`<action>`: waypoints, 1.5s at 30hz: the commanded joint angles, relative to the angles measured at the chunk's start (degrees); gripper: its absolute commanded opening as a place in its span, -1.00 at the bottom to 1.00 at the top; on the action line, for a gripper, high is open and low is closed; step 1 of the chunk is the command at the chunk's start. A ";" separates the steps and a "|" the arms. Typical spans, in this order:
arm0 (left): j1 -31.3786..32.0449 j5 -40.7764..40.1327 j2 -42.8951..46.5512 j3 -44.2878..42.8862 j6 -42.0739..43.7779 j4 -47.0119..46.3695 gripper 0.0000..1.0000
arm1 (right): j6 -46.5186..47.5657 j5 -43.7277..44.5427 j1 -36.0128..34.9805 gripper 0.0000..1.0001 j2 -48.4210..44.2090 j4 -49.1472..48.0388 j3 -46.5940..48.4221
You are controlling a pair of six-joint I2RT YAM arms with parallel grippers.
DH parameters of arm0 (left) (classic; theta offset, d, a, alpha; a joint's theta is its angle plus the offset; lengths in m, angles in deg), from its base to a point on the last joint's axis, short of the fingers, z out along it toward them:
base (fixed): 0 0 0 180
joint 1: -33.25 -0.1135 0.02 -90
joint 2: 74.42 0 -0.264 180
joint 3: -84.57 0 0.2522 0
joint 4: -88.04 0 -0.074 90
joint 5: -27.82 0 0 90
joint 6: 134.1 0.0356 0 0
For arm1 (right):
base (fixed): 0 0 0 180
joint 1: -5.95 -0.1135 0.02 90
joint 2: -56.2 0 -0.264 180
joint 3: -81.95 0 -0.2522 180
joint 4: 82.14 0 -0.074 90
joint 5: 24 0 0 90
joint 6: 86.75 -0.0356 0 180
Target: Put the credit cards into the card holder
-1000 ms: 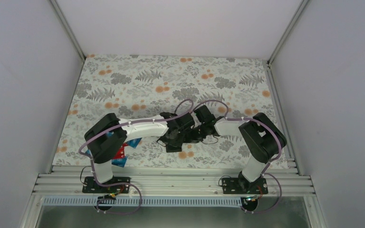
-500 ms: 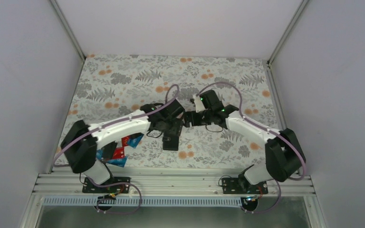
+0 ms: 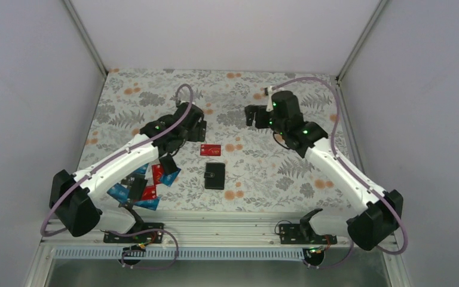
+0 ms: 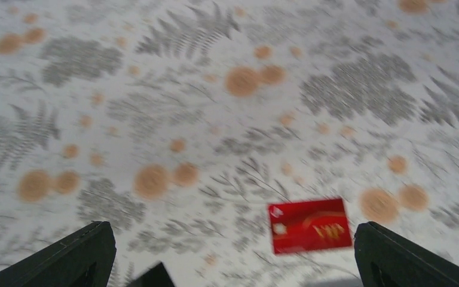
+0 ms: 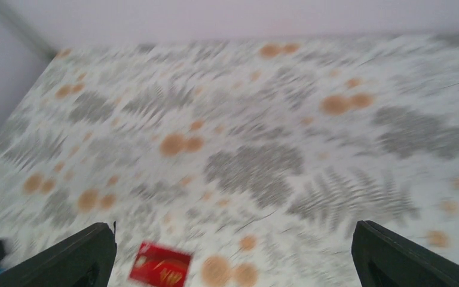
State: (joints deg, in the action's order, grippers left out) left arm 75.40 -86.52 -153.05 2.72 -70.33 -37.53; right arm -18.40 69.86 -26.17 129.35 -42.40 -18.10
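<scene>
The red card (image 3: 211,150) lies flat and alone on the flowery tablecloth (image 3: 155,95), about in the middle. The black card holder (image 3: 215,176) lies just nearer to the arms, close to it but not touching. The other credit cards (image 3: 155,174), red and blue, sit in a messy heap to the left, partly under the left arm. I think a card is very light, thin, stiff and slippery. It lies so flat that a finger could hardly get under it, so tipping up one edge and pinching there seems best. The card holder looks thicker and a bit heavier. It is shut, with a small light mark on top, and its two long sides look easy to grab. The red card has pale print on it. The left gripper (image 4: 233,239) is spread wide with nothing in it, up above the cloth near the red card. The right gripper (image 5: 234,236) is wide and empty too, farther back on the right.
</scene>
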 commanded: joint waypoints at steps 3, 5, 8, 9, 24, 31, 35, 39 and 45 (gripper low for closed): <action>-7.62 -10.70 7.47 5.16 6.97 -11.79 1.00 | 3.62 21.39 3.72 1.00 -8.81 -11.24 -4.93; -9.03 -14.03 11.06 8.46 12.00 -17.87 1.00 | 6.21 22.54 3.74 0.99 -11.14 -17.40 -9.98; -10.06 -15.85 16.14 14.65 22.73 -29.93 1.00 | 16.21 16.06 3.86 1.00 -9.70 -22.07 -14.41; -10.55 -15.76 16.51 16.38 25.21 -32.94 1.00 | 16.85 16.86 3.87 1.00 -8.06 -21.79 -14.40; -29.34 -3.02 13.64 45.67 29.15 -72.43 1.00 | 18.88 13.28 17.48 0.99 -5.76 -48.84 -35.99; -30.81 -2.24 5.17 54.21 32.83 -94.70 1.00 | 21.89 8.21 23.69 0.99 -2.84 -66.92 -45.72; -34.15 4.07 0.06 53.72 33.07 -99.49 0.96 | 20.38 2.95 28.25 0.99 3.23 -78.14 -48.79; -38.97 13.93 -3.01 54.36 32.86 -106.34 0.95 | 21.58 -1.07 30.08 0.99 7.57 -83.57 -47.64; -42.11 22.58 -10.49 54.19 33.16 -112.39 1.00 | 20.15 -9.75 34.33 1.00 13.83 -91.07 -49.13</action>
State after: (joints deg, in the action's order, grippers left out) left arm 34.18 -73.36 -161.77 57.12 -37.66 -142.60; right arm 1.97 66.27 6.14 141.48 -121.85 -65.42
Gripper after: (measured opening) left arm 0.987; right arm 0.997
